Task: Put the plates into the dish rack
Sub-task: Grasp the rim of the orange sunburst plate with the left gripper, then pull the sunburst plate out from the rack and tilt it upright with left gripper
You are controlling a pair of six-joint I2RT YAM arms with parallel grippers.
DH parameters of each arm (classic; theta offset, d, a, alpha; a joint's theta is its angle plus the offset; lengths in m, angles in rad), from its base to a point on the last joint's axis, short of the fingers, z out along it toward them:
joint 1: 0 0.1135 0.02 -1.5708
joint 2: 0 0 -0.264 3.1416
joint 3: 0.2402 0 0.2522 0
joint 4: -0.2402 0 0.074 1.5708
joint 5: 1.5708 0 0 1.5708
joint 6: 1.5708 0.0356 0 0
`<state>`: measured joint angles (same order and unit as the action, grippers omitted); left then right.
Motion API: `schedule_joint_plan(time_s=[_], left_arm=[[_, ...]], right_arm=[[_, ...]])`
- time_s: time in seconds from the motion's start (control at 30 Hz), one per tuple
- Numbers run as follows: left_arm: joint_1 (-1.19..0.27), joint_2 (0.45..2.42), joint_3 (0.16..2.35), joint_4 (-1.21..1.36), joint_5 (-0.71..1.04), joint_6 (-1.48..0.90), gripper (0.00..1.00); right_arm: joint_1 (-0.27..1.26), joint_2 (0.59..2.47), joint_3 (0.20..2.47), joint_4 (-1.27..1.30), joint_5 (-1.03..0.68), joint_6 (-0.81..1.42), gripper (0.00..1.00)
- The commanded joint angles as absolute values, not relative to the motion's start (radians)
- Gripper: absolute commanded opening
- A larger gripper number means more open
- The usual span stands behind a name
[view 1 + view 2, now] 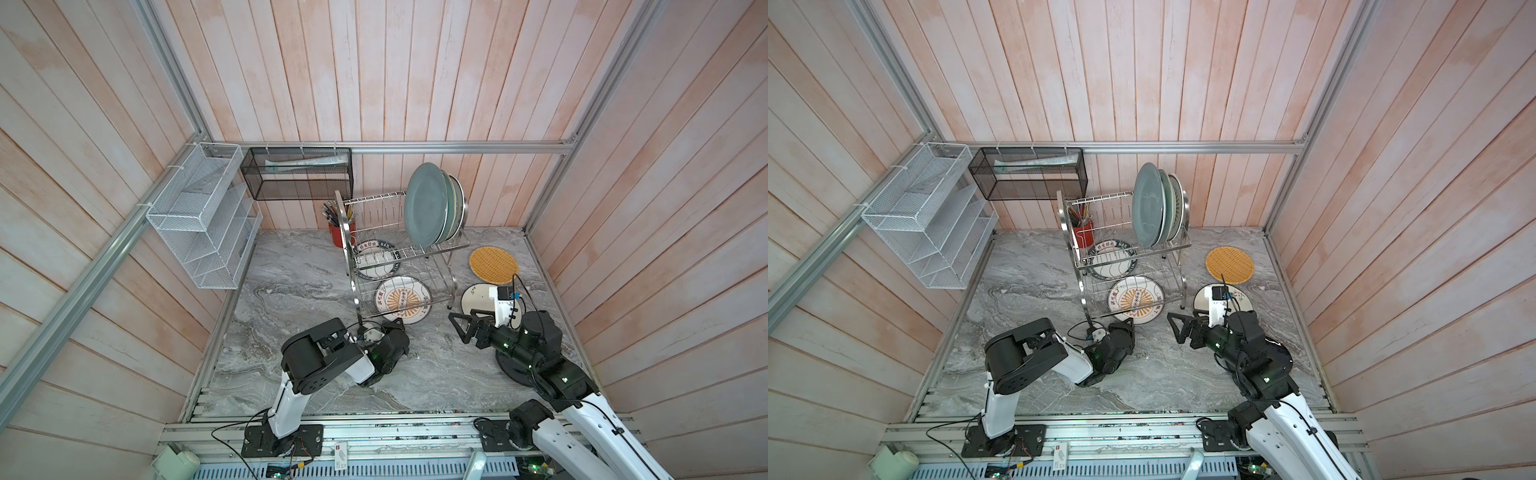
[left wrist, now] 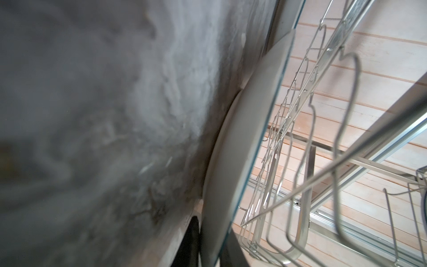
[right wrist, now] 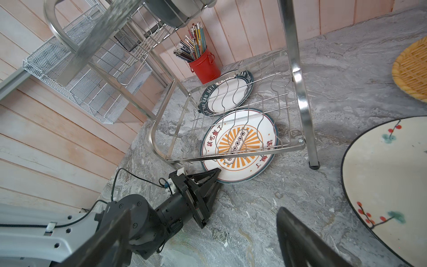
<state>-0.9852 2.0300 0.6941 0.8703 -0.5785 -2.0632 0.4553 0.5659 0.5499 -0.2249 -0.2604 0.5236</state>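
Sunburst plate lies flat on the table under the lower shelf of the dish rack. In both top views its 6 o'clock rim sits between the fingers of the left gripper, which pinch that edge. The right gripper hangs at the plate's 3 o'clock, spread wide and holding nothing, just beside the floral plate. The rack's upper shelf holds the blue-grey plate and two more upright at its 3 o'clock end, and a red cup of pencils stands at its 10 o'clock.
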Motion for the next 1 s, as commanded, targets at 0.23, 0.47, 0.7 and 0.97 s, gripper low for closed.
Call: schedule_joint_plan(time_s=[0.23, 0.47, 0.7, 0.97], left_arm=[[-0.966, 2.105, 0.672, 0.713, -0.548, -2.135, 0.05], [-0.979, 2.059, 0.628, 0.735, -0.493, -2.096, 0.00], [-1.017, 1.958, 0.592, 0.609, -0.460, -2.069, 0.00], [-1.071, 1.869, 0.528, 0.581, -0.390, -2.021, 0.00]], right_arm=[[0.452, 0.537, 0.545, -0.262, -0.259, 0.523, 0.98], [0.453, 0.548, 0.558, -0.276, -0.224, 0.514, 0.98], [0.451, 0.568, 0.573, -0.275, -0.195, 0.508, 0.98], [0.451, 0.588, 0.570, -0.254, -0.196, 0.535, 0.98]])
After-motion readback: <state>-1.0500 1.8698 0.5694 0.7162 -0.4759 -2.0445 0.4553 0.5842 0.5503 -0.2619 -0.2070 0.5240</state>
